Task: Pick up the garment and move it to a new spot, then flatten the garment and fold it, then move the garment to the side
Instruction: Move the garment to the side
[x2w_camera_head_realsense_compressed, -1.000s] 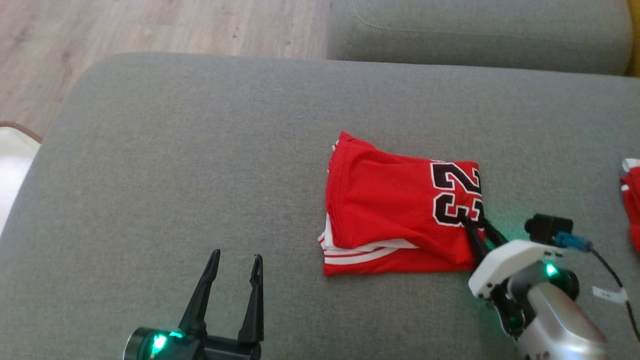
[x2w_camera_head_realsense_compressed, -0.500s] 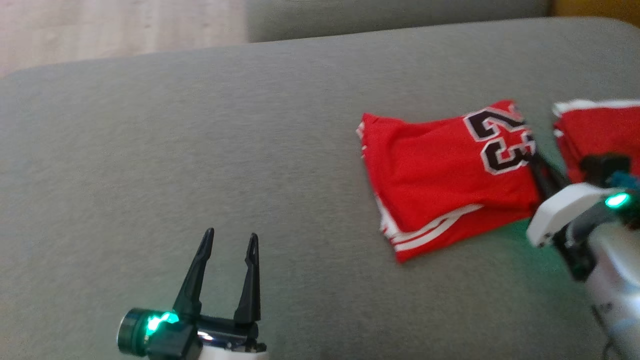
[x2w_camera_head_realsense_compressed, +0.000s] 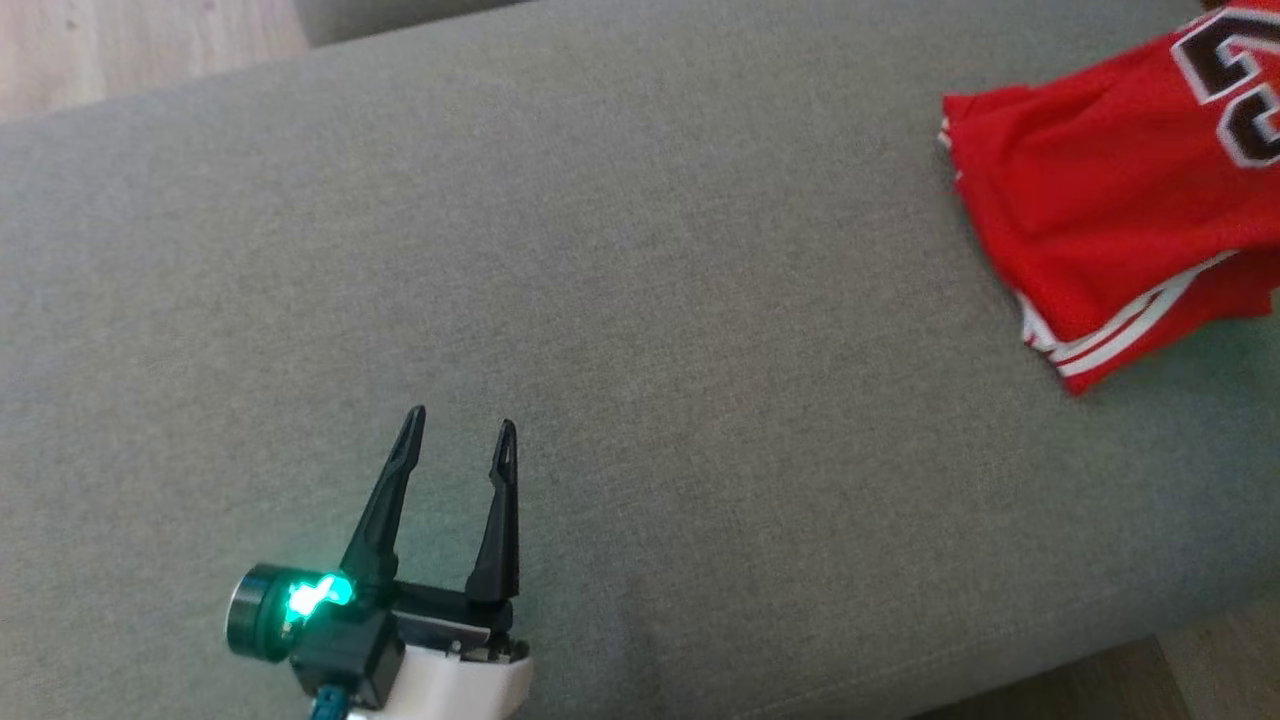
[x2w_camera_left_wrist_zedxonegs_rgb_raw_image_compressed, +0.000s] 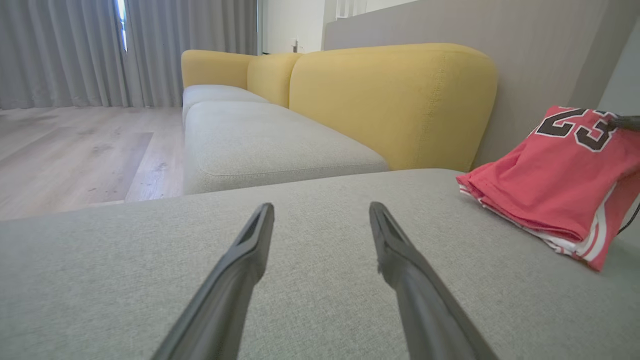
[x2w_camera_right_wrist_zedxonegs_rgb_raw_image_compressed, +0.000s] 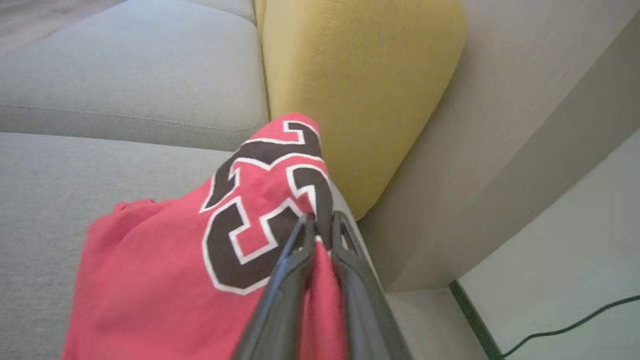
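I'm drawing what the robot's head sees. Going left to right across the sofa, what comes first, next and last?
First the left gripper, then bare grey cushion, then the red jersey.

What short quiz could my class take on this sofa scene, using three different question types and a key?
1. True or false: the left pincer is shut on the red jersey.
2. The jersey's number reads: A 23, B 45, or C 10?
3. Which pincer grips the jersey?
Key: 1 false, it stands open over the cushion; 2 A; 3 the right pincer, shut on the cloth by the number.
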